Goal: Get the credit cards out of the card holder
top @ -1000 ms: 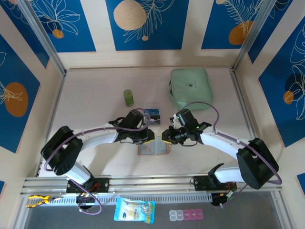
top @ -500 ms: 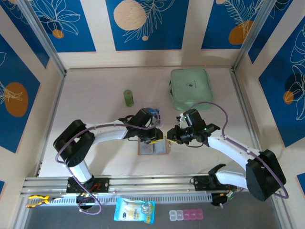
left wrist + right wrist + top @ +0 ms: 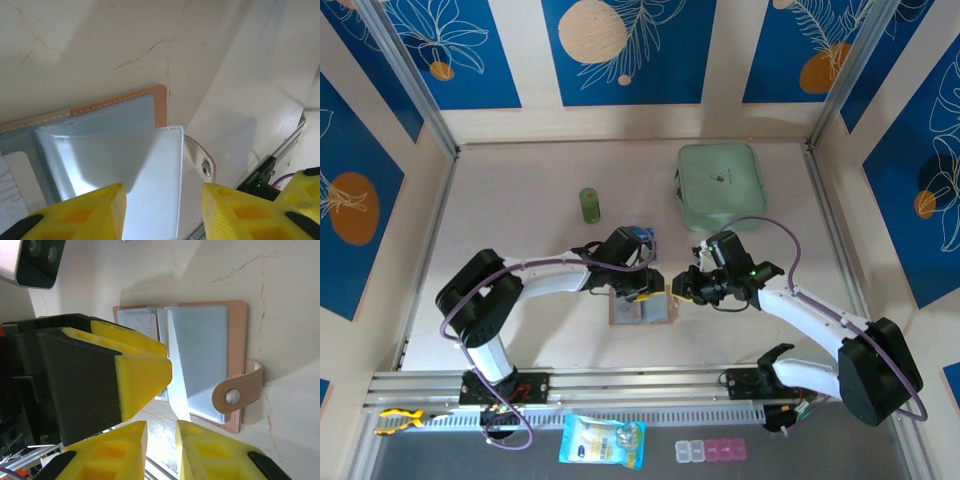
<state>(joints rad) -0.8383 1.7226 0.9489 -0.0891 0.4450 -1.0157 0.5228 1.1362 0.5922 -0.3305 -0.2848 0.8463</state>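
Observation:
The pinkish-tan card holder (image 3: pixel 640 314) lies open and flat on the table between both grippers, with its grey pockets (image 3: pixel 115 120) facing up and its snap tab (image 3: pixel 239 392) loose. A pale credit card (image 3: pixel 12 172) sits in a pocket at the holder's left end (image 3: pixel 136 322). A dark blue card (image 3: pixel 642 236) lies on the table behind the left wrist. My left gripper (image 3: pixel 162 212) is open over a raised grey pocket leaf without pinching it. My right gripper (image 3: pixel 161 445) hovers at the holder's right edge, open by a narrow gap, with bare table showing between its fingers.
A mint-green zip pouch (image 3: pixel 720 185) lies at the back right and a small green bottle (image 3: pixel 589 205) stands at the back left. On the front ledge are a snack packet (image 3: pixel 603 441), a pill box (image 3: pixel 710 451) and a yellow toy (image 3: pixel 400 418).
The left arm has moved its gripper slightly right over the holder, and its jaws have widened. The right gripper has shifted slightly right and opened a little.

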